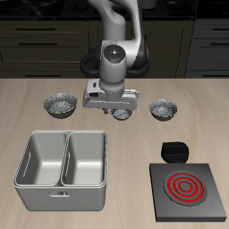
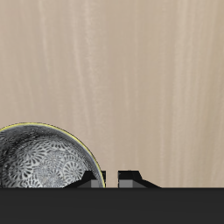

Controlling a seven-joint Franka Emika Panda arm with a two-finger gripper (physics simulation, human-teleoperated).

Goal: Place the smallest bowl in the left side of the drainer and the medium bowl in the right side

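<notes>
Bowl (image 2: 42, 159) w/ speckled inside sits just beside gripper (image 2: 112, 180), rim by one fingertip; size rank unclear, jaws narrow, empty.

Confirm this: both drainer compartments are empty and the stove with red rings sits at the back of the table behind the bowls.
One part is wrong. The stove sits near the table's front edge, beside the drainer, not behind the bowls; the exterior view shows it. Both drainer compartments are indeed empty.

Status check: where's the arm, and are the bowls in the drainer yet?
Gripper above a bowl behind the drainer, jaws' state unclear. Both compartments empty. Two more bowls on the table. Nothing blocking.
</notes>
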